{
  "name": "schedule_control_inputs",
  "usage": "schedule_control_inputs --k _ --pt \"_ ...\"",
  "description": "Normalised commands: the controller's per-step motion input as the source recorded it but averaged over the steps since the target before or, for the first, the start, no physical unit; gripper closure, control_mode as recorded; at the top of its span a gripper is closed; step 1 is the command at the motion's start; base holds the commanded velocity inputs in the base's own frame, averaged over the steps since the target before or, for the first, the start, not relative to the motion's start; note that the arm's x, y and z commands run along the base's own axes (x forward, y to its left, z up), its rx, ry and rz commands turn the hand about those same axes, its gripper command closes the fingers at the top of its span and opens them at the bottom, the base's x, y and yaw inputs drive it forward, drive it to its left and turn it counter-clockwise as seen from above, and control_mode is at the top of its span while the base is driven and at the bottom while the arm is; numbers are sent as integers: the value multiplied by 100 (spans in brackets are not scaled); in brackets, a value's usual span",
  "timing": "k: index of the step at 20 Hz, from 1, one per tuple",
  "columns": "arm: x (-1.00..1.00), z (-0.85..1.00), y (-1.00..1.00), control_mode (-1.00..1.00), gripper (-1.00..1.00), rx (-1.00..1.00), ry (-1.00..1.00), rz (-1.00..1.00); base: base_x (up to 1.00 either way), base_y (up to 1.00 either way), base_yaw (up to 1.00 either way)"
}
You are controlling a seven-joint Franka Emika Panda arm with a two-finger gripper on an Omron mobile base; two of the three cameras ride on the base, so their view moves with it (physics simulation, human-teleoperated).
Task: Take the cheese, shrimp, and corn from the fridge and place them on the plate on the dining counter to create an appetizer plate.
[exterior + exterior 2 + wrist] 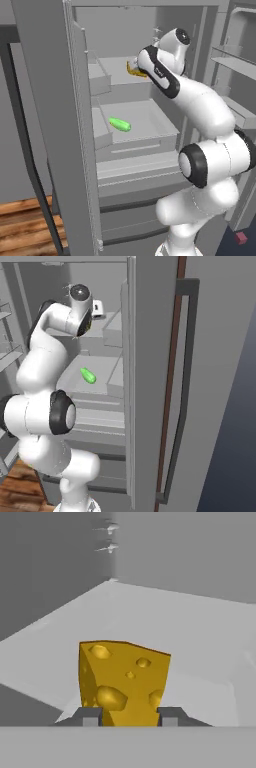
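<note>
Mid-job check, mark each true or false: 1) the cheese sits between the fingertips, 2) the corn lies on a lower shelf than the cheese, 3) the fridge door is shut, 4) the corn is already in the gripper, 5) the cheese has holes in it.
1) True: the cheese sits between the fingertips of the gripper, which are closed against its sides.
2) True: the corn lies on a lower shelf of the fridge, below the cheese.
3) False: the fridge door stands open.
4) False: the corn lies free on its shelf.
5) True: round holes dot its face.
</note>
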Motion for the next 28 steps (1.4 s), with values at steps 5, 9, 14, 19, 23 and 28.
schedule_control_inputs --k 5,9,14,19,23,28 --pt "-100 1 -7 -100 100 1 -15 -2 0 0 0" --pt "-100 4 -15 -100 100 0 -1 0 0 0 0" --pt "-100 -7 -11 -100 100 0 6 0 0 0 0" --pt "-77 -22 -6 -100 100 0 14 0 0 0 0" --pt "-29 -5 -8 100 100 0 7 0 -19 0 0" --pt "0 0 0 100 100 0 0 0 -100 0 16"
